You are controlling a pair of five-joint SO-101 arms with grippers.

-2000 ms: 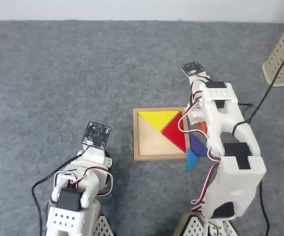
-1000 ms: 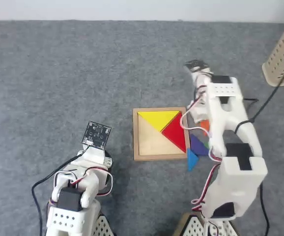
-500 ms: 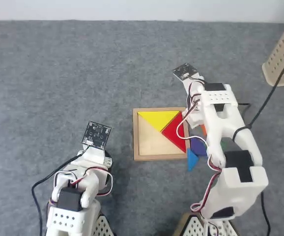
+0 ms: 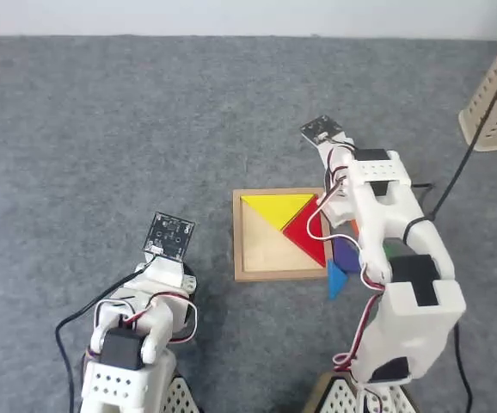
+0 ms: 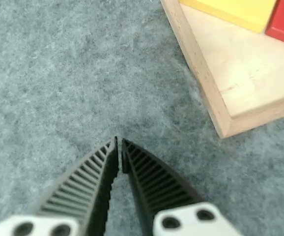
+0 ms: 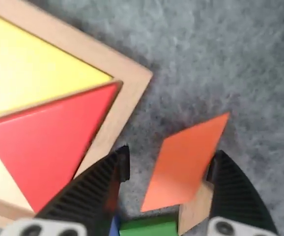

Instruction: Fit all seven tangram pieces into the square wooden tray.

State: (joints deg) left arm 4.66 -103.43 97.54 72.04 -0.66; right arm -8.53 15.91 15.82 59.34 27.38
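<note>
High view: the square wooden tray (image 4: 238,237) is seen lying flat on the grey, felt-covered desk (image 4: 102,129), between the two arms. Two pieces are seated in it. A yellow triangle (image 4: 279,209) is set along the far side, and a red triangle (image 4: 309,234) is set against the side nearest the right arm. The two meet along one slanted edge, and bare wood is shown over the remainder of the tray floor.

Just outside the tray, on the right arm's side, a purple piece (image 4: 345,252) and a blue piece (image 4: 335,280) are laid on the desk. The blue piece is placed by the tray's near corner. Beside them lie an orange piece (image 6: 184,164), a four-sided slanted shape, and a green piece (image 6: 147,228), partly hidden under the arm.

The right gripper (image 6: 170,155) is held wide open, low over the desk. Its fingers are spread to either side of the orange piece, and nothing is clamped. One finger is placed just beside the tray's rim.

The left gripper (image 5: 119,143) is held over bare felt near a tray corner. Its ribbed fingers are drawn almost together, with nothing between them.
</note>
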